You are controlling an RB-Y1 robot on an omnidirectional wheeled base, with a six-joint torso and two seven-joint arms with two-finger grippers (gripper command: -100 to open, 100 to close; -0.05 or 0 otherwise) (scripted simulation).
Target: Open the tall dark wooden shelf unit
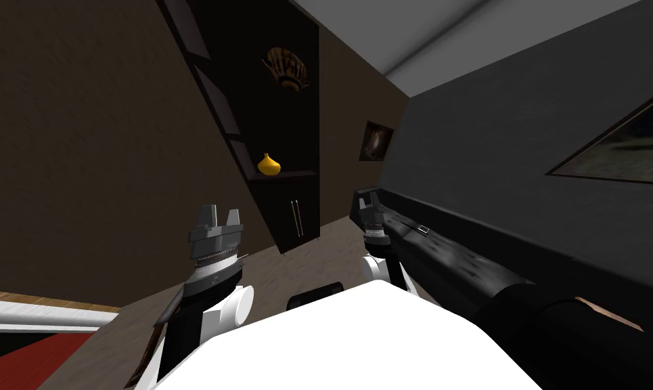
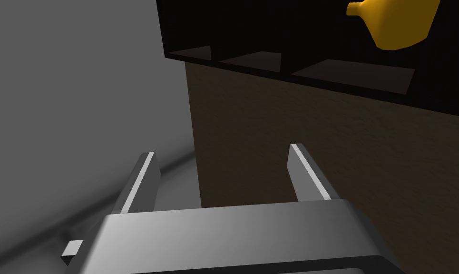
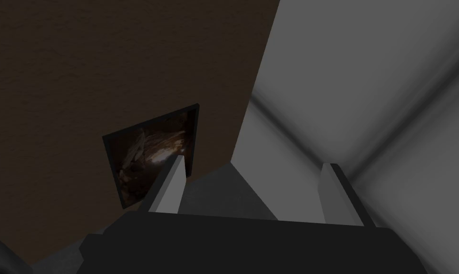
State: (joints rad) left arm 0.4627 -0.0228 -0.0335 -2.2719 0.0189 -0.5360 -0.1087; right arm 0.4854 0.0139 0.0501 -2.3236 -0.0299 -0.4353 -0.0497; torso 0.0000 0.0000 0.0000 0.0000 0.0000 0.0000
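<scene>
The tall dark shelf unit (image 1: pixel 277 101) stands against the brown wall, slanting across the middle of the head view. Its open shelves hold a yellow vase (image 1: pixel 269 165) and a brown shell-like ornament (image 1: pixel 285 68). Below them is a cabinet front with two thin upright handles (image 1: pixel 296 218). My left gripper (image 1: pixel 217 217) is raised left of the unit's base, open and holding nothing. In the left wrist view that left gripper (image 2: pixel 221 164) points up past the shelves (image 2: pixel 352 76) and the vase (image 2: pixel 395 21). My right gripper (image 1: pixel 367 202) is open, right of the unit.
A long dark sofa (image 1: pixel 467 257) runs along the grey wall on the right, close to my right arm. A small framed picture (image 1: pixel 377 141) hangs beyond the unit. A red rug (image 1: pixel 27 352) and a white edge (image 1: pixel 40 313) lie at lower left.
</scene>
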